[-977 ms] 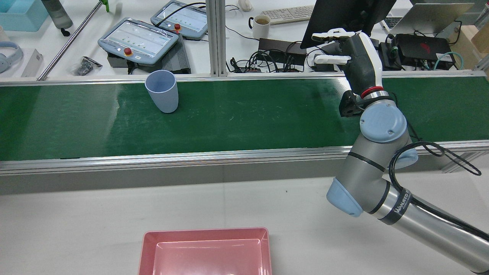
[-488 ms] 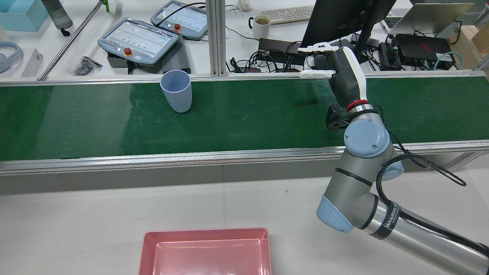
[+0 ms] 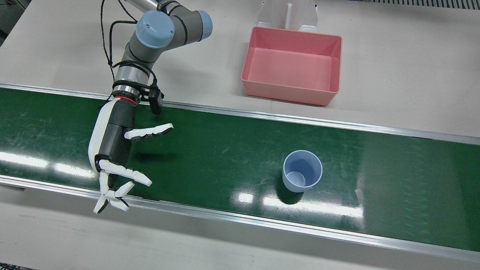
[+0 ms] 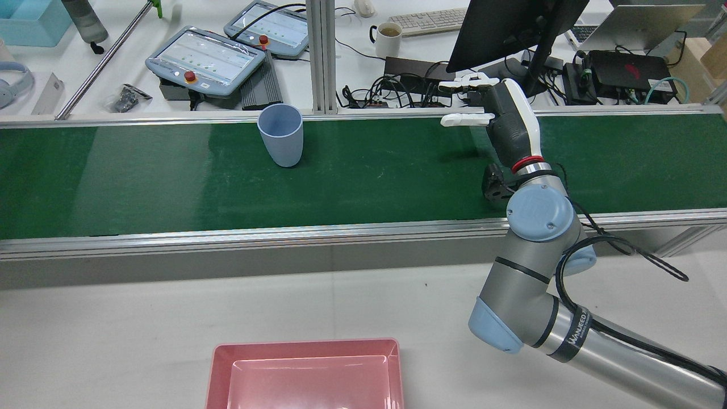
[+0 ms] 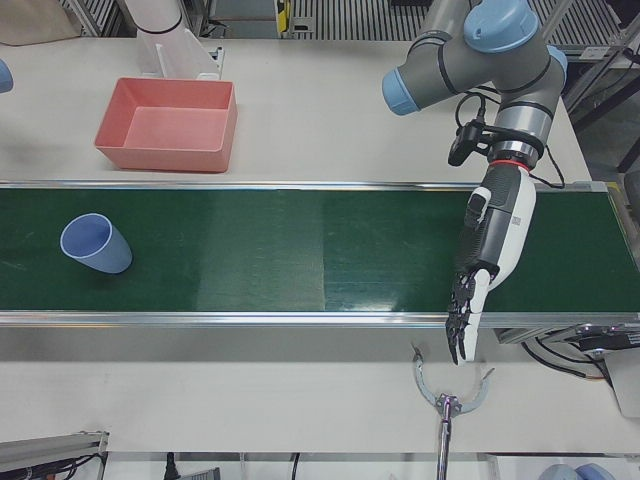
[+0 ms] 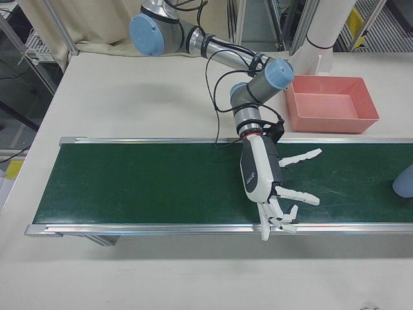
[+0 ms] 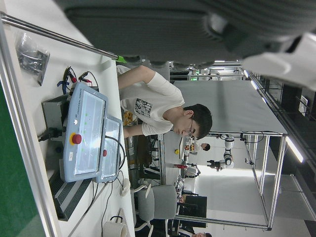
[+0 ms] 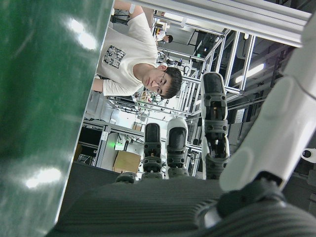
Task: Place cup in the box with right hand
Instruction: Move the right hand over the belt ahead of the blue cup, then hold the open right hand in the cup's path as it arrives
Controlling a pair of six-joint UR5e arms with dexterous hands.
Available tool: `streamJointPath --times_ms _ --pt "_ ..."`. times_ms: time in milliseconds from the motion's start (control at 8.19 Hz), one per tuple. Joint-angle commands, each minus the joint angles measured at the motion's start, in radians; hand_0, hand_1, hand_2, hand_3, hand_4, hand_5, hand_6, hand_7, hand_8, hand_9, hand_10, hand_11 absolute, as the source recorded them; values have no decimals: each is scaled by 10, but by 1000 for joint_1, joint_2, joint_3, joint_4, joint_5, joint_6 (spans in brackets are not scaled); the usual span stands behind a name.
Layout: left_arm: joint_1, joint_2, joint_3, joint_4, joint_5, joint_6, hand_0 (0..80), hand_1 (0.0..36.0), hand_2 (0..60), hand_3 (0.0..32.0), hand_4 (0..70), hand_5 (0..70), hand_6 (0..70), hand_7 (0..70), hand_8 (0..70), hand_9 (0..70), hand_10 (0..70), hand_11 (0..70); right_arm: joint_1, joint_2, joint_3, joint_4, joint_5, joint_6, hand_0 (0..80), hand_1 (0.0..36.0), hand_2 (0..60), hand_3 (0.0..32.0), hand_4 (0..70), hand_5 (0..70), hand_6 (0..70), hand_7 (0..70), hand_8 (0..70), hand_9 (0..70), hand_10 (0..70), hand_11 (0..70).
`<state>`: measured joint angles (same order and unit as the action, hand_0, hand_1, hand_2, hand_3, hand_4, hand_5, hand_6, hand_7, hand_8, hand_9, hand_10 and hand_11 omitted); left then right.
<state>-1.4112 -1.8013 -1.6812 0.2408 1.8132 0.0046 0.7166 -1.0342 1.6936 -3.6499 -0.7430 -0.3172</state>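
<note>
Cup point(image 4: 280, 137) stands upright on the green belt point(image 4: 142, 176), ungrasped. Further right, right hand point(image 4: 495, 116) hovers over the belt's far side, fingers spread, empty, well apart from it. Pink box point(image 4: 306, 372) is empty. Grasp, carry and placement all remain.

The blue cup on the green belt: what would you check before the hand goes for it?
1. Blue plastic cup upright on the green conveyor belt: ok.
2. Right hand open, fingers spread, holding nothing: ok.
3. Right hand within grasp of the cup: not ok, it hovers well apart along the belt.
4. Belt between hand and cup free of obstacles: ok.
5. Pink rectangular box empty, ready: ok.
6. Belt running or stopped: running.
</note>
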Motion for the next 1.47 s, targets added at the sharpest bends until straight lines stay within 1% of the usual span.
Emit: streamJointPath --times_ms 0,366,488,610,977,1343 --pt "0 0 0 0 0 0 0 0 0 0 0 0 0 0 0 0 0 0 -22 -1 12 -1 -1 -20 498 0 0 0 700 7 176 700 111 308 0 0" --pt "0 0 0 0 0 0 0 0 0 0 0 0 0 0 0 0 0 0 -22 -1 14 -6 -9 -42 503 2 0 0 700 8 172 700 109 303 0 0" --pt "0 0 0 0 0 0 0 0 0 0 0 0 0 0 0 0 0 0 -23 -1 14 -6 -10 -45 505 9 0 0 700 10 173 700 112 306 0 0" --pt "0 0 0 0 0 0 0 0 0 0 0 0 0 0 0 0 0 0 -22 -1 14 -7 -10 -45 509 16 0 0 681 13 170 700 111 302 0 0" --pt "0 -1 0 0 0 0 0 0 0 0 0 0 0 0 0 0 0 0 -23 0 12 -7 -13 -59 497 0 0 0 700 6 171 700 111 305 0 0" --pt "0 0 0 0 0 0 0 0 0 0 0 0 0 0 0 0 0 0 -23 5 14 -7 -16 -82 493 0 0 0 700 5 166 700 112 306 0 0"
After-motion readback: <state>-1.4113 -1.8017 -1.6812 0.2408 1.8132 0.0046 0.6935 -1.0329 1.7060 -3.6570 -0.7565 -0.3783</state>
